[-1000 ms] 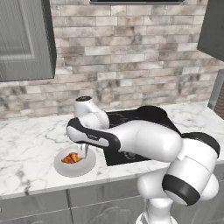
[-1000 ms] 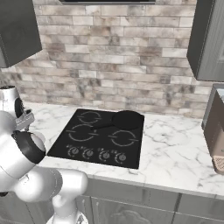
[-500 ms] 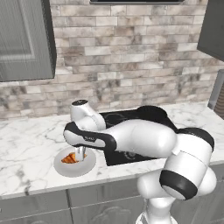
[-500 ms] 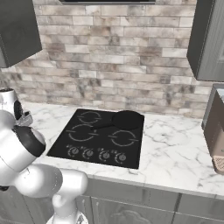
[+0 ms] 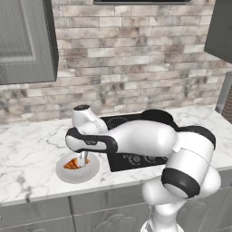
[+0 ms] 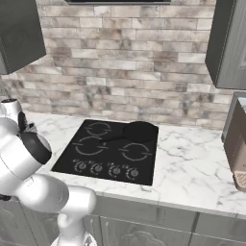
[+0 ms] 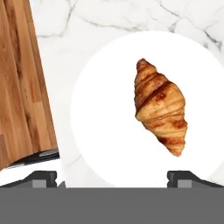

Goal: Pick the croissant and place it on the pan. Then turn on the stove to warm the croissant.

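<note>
Currently the croissant (image 7: 160,111) lies on the plate (image 7: 100,131) on the tabletop (image 5: 31,149), left of the stove (image 6: 110,151). Fingers (image 7: 43,178) spread wide above it. Step: approach to pick. Next: descend, centre, close, then carry to the pan (image 6: 140,130).

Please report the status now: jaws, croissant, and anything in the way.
Gripper over pale round plate, jaws open, holding nothing. Golden-brown ridged croissant lying on plate, not gripped. Small black frying pan on black glass stove. Nothing blocking.
</note>
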